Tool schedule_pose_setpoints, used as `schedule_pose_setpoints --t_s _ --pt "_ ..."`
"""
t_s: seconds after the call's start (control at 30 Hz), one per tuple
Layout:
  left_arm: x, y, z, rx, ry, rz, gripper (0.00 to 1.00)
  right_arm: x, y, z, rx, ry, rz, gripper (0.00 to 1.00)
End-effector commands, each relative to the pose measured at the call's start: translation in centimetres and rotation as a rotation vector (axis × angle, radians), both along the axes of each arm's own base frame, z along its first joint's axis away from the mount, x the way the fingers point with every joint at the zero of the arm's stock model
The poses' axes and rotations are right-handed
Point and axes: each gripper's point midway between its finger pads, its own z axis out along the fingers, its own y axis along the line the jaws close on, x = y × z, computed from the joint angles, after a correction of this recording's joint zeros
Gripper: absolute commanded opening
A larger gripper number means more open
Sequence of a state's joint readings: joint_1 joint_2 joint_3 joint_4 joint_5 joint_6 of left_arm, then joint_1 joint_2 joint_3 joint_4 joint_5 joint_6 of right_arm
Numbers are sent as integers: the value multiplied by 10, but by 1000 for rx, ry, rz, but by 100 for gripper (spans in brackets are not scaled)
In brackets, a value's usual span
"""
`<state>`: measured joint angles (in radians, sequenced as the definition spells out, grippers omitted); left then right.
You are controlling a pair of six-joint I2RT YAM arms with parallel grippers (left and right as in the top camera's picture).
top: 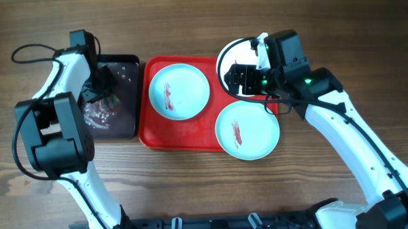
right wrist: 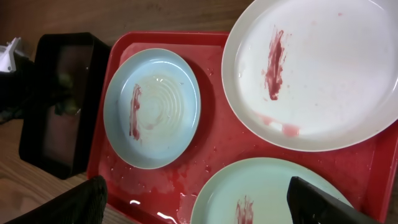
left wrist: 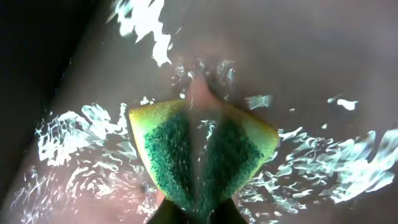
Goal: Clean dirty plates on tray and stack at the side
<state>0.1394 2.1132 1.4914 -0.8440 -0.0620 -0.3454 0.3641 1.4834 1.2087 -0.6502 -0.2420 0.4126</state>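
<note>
The red tray (top: 158, 134) holds three plates, each with a red smear. One mint-blue plate (top: 179, 91) lies at its left, a second mint-blue plate (top: 247, 130) at its front right, and the white plate (top: 230, 54) at the back right, partly under my right arm. My right gripper (top: 243, 79) hovers open and empty over the tray; in the right wrist view (right wrist: 208, 208) the white plate (right wrist: 323, 74), both mint plates (right wrist: 152, 109) (right wrist: 273, 193) and the wet tray (right wrist: 211, 143) show. My left gripper (left wrist: 199, 214) is shut on a green-and-yellow sponge (left wrist: 199, 155) in water.
A smaller black tray (top: 124, 73) holding pinkish water stands left of the red tray, and my left gripper (top: 98, 98) is down inside it. It also shows in the right wrist view (right wrist: 56, 106). Bare wooden table lies in front and at the right.
</note>
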Motion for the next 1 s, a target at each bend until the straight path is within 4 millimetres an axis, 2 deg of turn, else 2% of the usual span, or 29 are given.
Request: schedule_pose_setpoints --t_s 0.0,0.1,0.3,0.37,0.47,0.53,0.6,0.7,0.83,0.97 --pt "-6 1 -4 -1 22 1 4 7 1 1 -6 -8 -10 86" --pt "-6 1 17 1 5 1 4 10 4 -4 -1 -2 -6 82" --pt "-10 -2 84 5 -81 -1 4 17 28 -22 64 38 40 78" --pt "-14 -5 99 -6 -105 -4 4 18 36 -29 63 46 51 78" --pt "-21 -14 124 -48 -146 -18 4 21 51 -41 51 73 69 77" --pt "-22 -29 134 -118 -177 -86 4 26 60 -48 48 94 74 76" --pt "-22 -40 143 -172 -203 -120 4 32 69 -54 43 107 84 75" --pt "-22 -43 147 -185 -216 -124 4 39 78 -67 34 128 90 72" --pt "-24 -43 146 -186 -208 -124 4 43 73 -92 -15 172 44 70" --pt "-23 -50 147 -178 -209 -189 4 39 69 -119 -54 231 41 70"
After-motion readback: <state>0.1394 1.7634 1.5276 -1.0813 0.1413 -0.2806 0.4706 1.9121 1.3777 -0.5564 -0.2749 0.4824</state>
